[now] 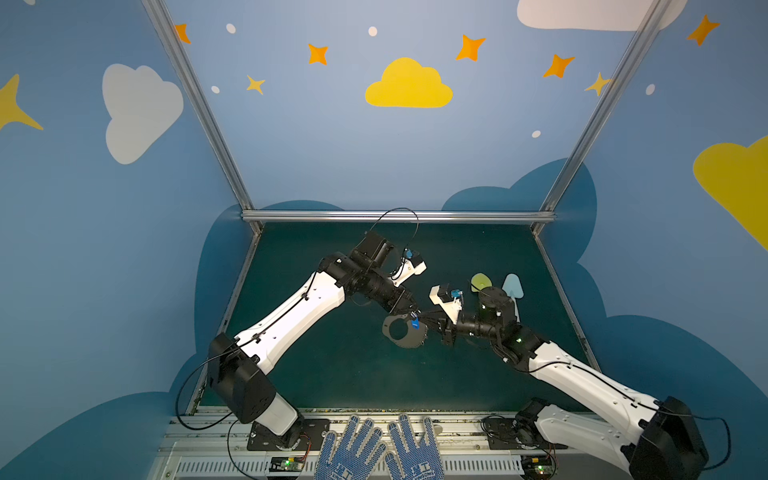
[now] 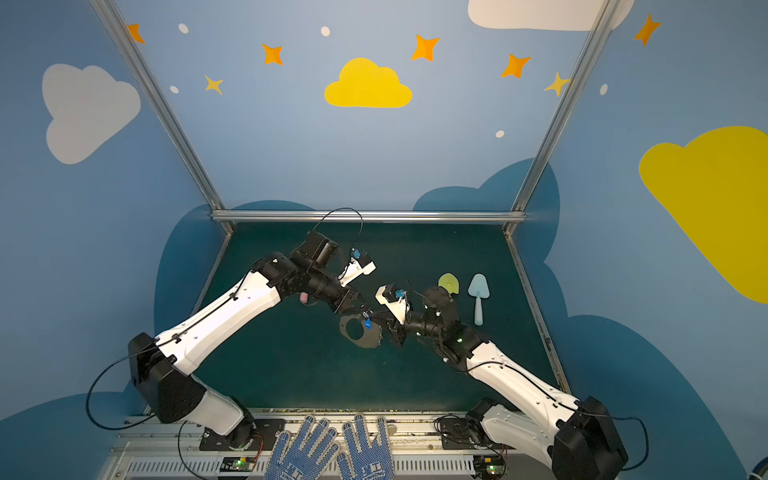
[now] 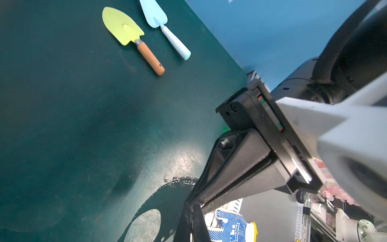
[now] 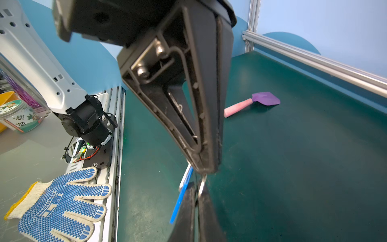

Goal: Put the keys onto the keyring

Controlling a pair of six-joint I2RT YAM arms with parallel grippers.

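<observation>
Both the left hand (image 1: pixel 412 314) and the right hand (image 1: pixel 424 322) are pinched shut, tips meeting at a blue-tagged silver key (image 1: pixel 414 324) on the rim of a flat grey scalloped keyring (image 1: pixel 409 340) on the bench (image 1: pixel 332 374).

The left arm (image 1: pixel 291 328) and right arm (image 1: pixel 582 386) have white shells, black joints and black cables (image 1: pixel 282 314); the right end effector (image 4: pixel 206 170) is black with silver screws (image 4: pixel 143 72).

1. toy shovels: 3 total. green shovel (image 3: pixel 123 27), light-blue shovel (image 3: pixel 155 15), purple shovel (image 4: pixel 266 98) with a pink handle.
2. keyring (image 1: pixel 413 340): 1.
3. wire rings (image 3: pixel 185 180) on it: several, can't get an exact count.
4. key with blue tag (image 1: pixel 414 325): 1.
5. blue-dotted gloves (image 1: pixel 351 449) (image 1: pixel 415 455): 2.
6. robot arms (image 1: pixel 291 320) (image 1: pixel 582 386): 2.
</observation>
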